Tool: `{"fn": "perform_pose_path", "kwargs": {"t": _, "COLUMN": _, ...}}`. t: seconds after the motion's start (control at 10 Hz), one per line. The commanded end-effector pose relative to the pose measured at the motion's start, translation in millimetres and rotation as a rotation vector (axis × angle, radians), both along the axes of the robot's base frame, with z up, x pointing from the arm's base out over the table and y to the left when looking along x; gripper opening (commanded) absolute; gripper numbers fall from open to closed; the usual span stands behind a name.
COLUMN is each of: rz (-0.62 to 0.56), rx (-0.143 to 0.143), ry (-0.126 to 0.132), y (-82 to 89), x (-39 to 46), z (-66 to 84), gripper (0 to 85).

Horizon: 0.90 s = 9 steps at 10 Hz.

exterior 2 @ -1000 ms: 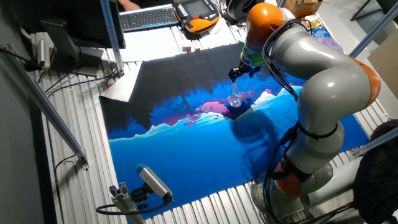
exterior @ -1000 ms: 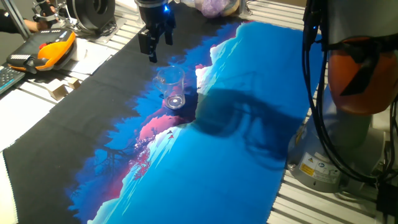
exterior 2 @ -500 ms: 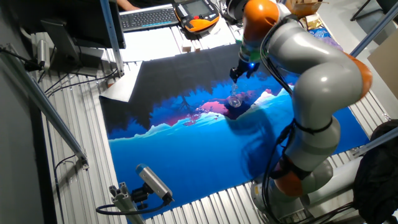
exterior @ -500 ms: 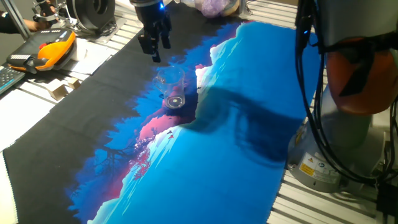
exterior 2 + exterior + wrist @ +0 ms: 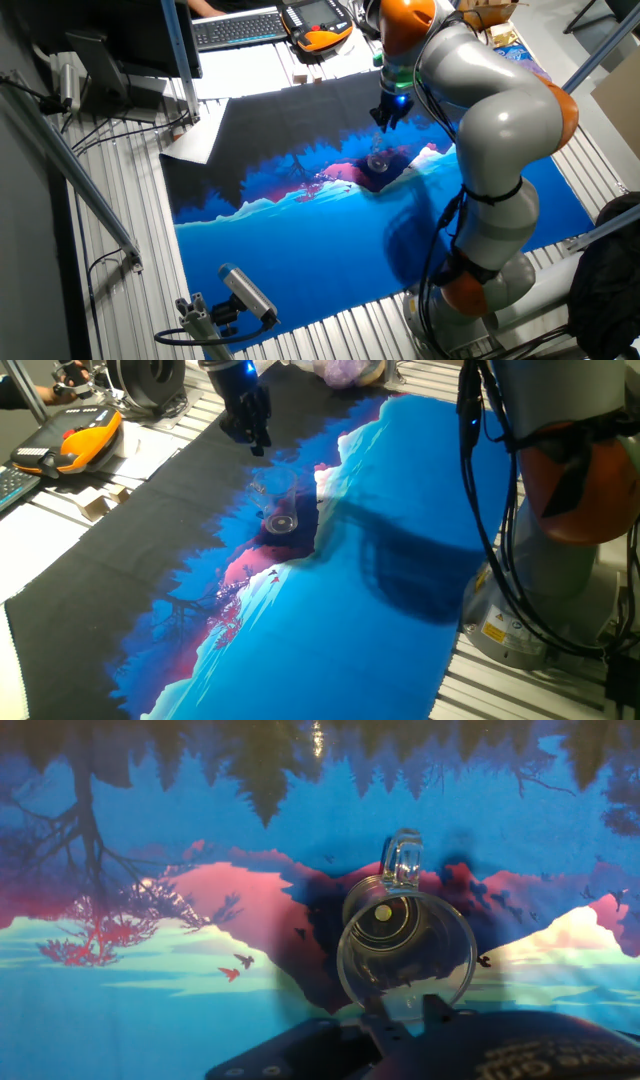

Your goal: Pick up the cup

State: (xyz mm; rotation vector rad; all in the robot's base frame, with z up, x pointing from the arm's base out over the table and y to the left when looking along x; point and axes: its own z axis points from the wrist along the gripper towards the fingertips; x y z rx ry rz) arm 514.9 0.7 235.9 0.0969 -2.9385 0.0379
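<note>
Cup: small clear colourless tumbler [image 5: 276,501] with a handle, upright on the printed blue-and-pink landscape cloth [image 5: 400,510] covering the bench, at the pink patch.
Hand: black two-finger hand [image 5: 248,428] hangs above and just beyond the cup, holding nothing; it stands partly open.
Why so: the hand view looks straight down into the cup's mouth [image 5: 405,950], probably lining up a descent.
Around: orange-and-black pendant [image 5: 82,440] and keyboard [image 5: 238,28] well apart; nothing blocks the approach.
</note>
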Motion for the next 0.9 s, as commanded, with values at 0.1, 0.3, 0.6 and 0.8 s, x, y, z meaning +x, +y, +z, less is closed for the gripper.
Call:
{"fn": "perform_pose_path", "kwargs": {"t": 0.1, "rz": -0.024, "rx": -0.005, "ry": -0.002, "y": 0.0, "x": 0.0, "z": 0.0, "gripper": 0.0}}
{"fn": "perform_pose_path", "kwargs": {"t": 0.3, "rz": -0.023, "rx": -0.029, "ry": -0.052, "y": 0.0, "x": 0.0, "z": 0.0, "gripper": 0.0}}
{"fn": "perform_pose_path", "kwargs": {"t": 0.6, "rz": -0.153, "rx": 0.017, "ry": -0.049, "y": 0.0, "x": 0.0, "z": 0.0, "gripper": 0.0}}
{"fn": "perform_pose_path", "kwargs": {"t": 0.8, "rz": -0.171, "rx": 0.037, "ry": -0.102, "y": 0.0, "x": 0.0, "z": 0.0, "gripper": 0.0}}
